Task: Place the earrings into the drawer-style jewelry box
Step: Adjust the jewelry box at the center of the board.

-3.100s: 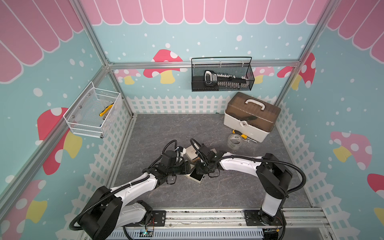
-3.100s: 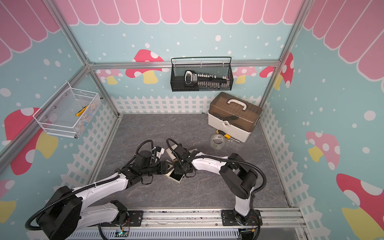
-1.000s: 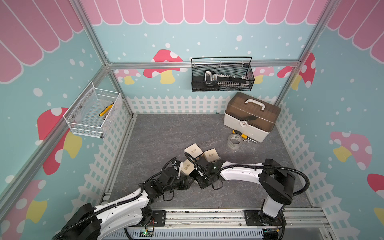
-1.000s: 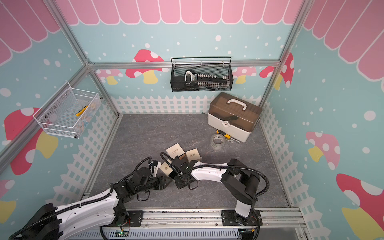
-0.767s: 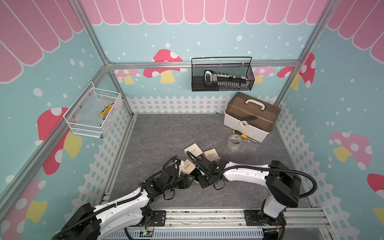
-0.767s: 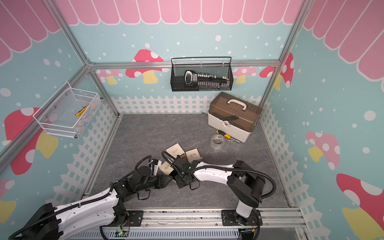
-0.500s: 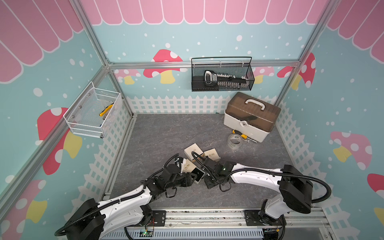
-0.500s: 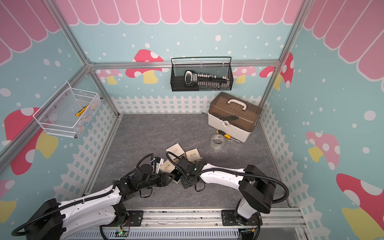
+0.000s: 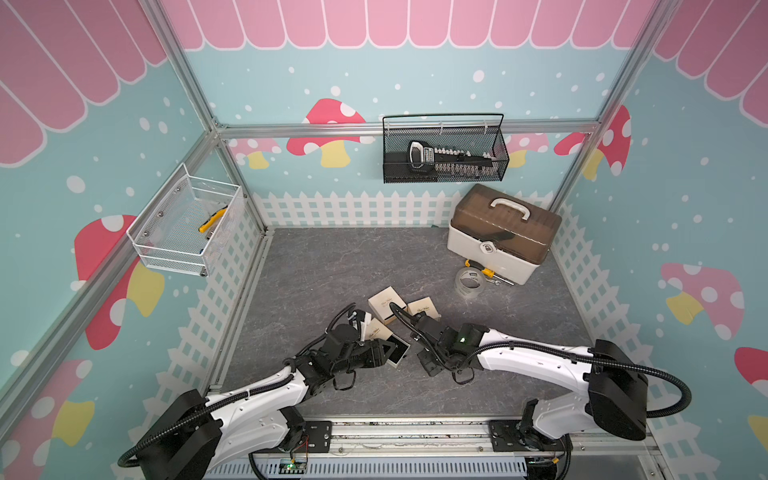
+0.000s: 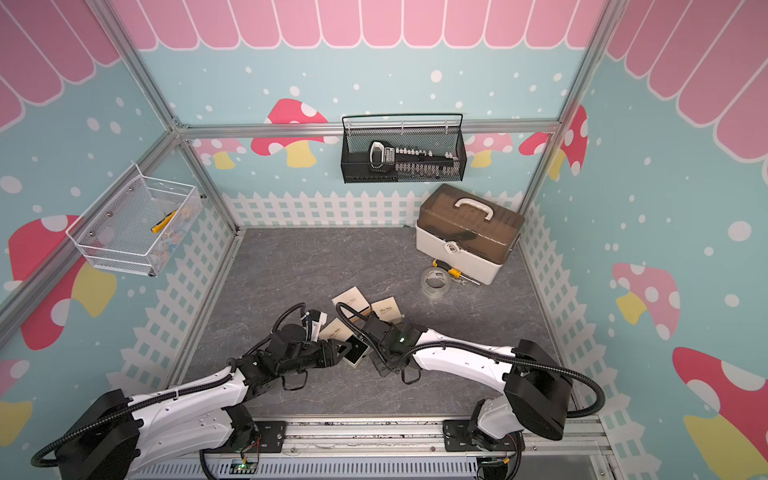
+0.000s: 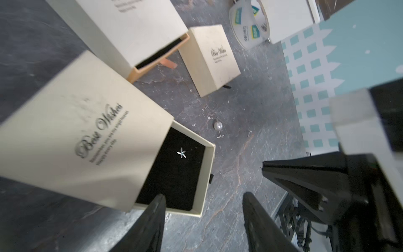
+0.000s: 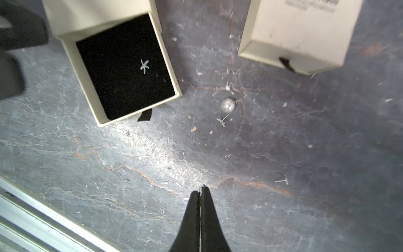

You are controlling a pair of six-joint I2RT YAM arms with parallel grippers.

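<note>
Black-lined cardboard drawer (image 12: 88, 87) holds 1 spiky silvery earring (image 12: 144, 66); left end effector (image 11: 204, 194) spread, right end effector (image 12: 201, 190) pressed together.

Right tool (image 12: 201, 193) pinched shut over grey table (image 12: 130, 174). From its tips: open jewelry box drawer (image 12: 88, 87) at 11 o'clock, star earring (image 12: 144, 66) on its black lining. Pearl earring (image 12: 227, 105) lies on the table between 12 and 1. Closed beige box (image 12: 298, 32) at 1 o'clock.

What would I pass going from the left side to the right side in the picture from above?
The white wire basket on the wall → the open jewelry box with a star earring in its drawer → the toolbox with the brown lid.
</note>
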